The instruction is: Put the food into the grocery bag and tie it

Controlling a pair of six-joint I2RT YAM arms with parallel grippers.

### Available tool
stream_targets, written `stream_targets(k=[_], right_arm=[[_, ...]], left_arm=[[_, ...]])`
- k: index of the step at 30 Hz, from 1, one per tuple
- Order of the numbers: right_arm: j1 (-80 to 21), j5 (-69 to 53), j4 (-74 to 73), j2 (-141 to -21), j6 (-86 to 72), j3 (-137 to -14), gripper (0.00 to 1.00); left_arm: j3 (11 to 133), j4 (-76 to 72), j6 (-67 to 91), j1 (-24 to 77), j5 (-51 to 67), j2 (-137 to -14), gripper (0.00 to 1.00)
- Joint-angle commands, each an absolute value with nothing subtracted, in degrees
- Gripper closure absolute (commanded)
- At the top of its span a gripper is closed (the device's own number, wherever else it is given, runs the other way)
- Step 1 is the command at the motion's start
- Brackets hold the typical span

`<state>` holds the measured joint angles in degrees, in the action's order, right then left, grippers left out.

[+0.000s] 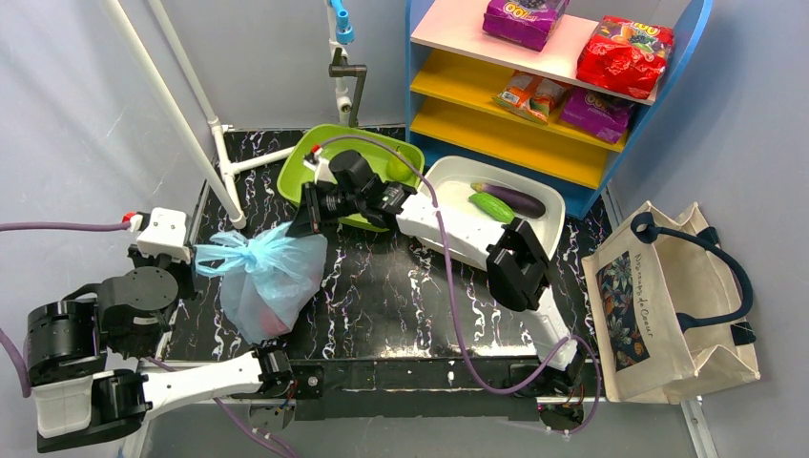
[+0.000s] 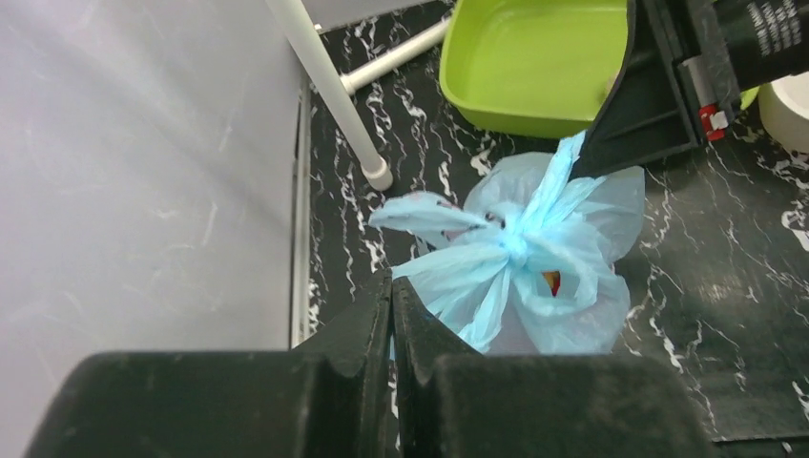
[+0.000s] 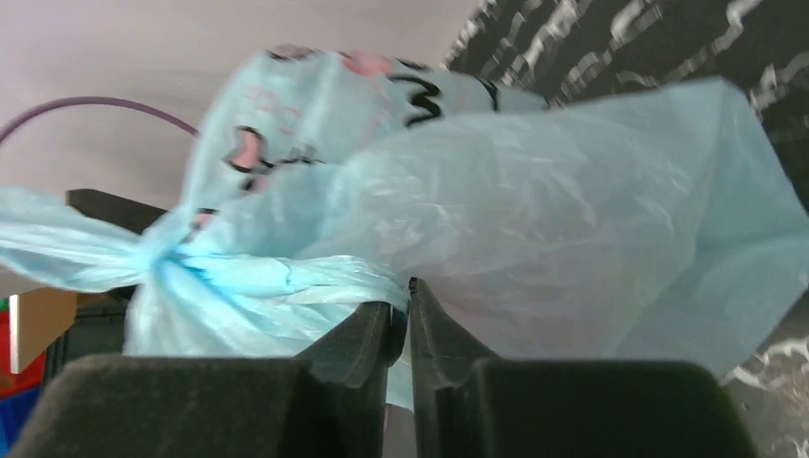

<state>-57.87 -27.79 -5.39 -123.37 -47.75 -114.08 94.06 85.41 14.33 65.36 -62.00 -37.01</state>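
Nearest, the left gripper point(image 2: 391, 286) is pressed together on one handle tail. The right gripper point(image 3: 408, 291) is opening on the other, so I'd judge these opposite grips were set to cinch the single knot point(image 2: 518, 246). One grocery bag point(image 1: 272, 286) sits on the bench point(image 1: 401, 286), with red food point(image 2: 552, 281) glimpsed inside. Beyond are one green tray point(image 2: 534, 57), one white tub point(image 1: 448, 167) and one canvas tote point(image 1: 668, 305).

On table point(image 1: 382, 291): grocery bag point(image 1: 272, 281), green tub point(image 1: 298, 164)

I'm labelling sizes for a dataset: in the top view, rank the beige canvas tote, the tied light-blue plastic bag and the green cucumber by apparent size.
Largest: beige canvas tote.
Then: tied light-blue plastic bag.
Smallest: green cucumber.
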Motion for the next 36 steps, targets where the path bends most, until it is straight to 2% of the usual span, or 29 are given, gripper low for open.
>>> stream_targets(k=[1, 2, 3, 4, 8, 13, 17, 23, 26, 28, 32, 36], right_arm=[[-57.7, -28.5, -4.1, -117.1, -45.5, -108.8, 0.75], [-57.7, -28.1, -5.0, -116.5, -44.6, -108.1, 0.68], [-57.7, -27.6, -6.3, -115.9, -43.6, -107.9, 0.57], [-57.7, -27.1, -7.8, -115.5, -42.4, -107.8, 0.5], [-57.6, -24.5, -13.1, -113.2, -37.5, -108.4, 0.38], [-57.4, -20.0, -22.5, -111.4, -32.5, -113.4, 0.31], [-57.3, -15.9, -29.9, -109.2, -28.1, -116.6, 0.29], [-56.8, -6.1, -36.9, -102.5, -23.4, -114.5, 0.29], [-56.4, -0.6, -40.0, -98.8, -22.0, -113.0, 0.3], [-55.9, 2.0, -42.8, -96.7, -20.1, -112.5, 0.3], [-53.6, 4.1, -51.2, -93.6, -20.5, -114.9, 0.22], [-52.5, 15.1, -58.6, -88.8, -22.3, -114.8, 0.16]], left_arm=[[90.5, 91.8, 20.5, 65.3, -61.7, -34.1, 0.99], [90.0, 91.7, 21.0, 65.3, -61.8, -33.7, 0.86], [89.8, 91.8, 21.7, 65.3, -62.0, -33.6, 0.68], [89.8, 91.8, 22.0, 65.3, -62.3, -33.6, 0.57], [90.1, 91.9, 21.8, 65.3, -62.0, -34.6, 0.34], [92.8, 90.8, 20.7, 65.3, -61.5, -37.1, 0.26], [95.8, 86.6, 16.7, 65.3, -59.7, -39.4, 0.23], [96.4, 79.4, 10.0, 65.3, -53.8, -43.3, 0.17], [95.0, 72.3, 5.9, 65.3, -47.1, -44.0, 0.02], [93.2, 67.6, 4.0, 65.3, -43.3, -44.1, 0.02], [90.0, 59.6, 1.6, 65.3, -39.4, -46.2, 0.02], [88.7, 53.5, 1.8, 65.3, -35.4, -50.5, 0.02]])
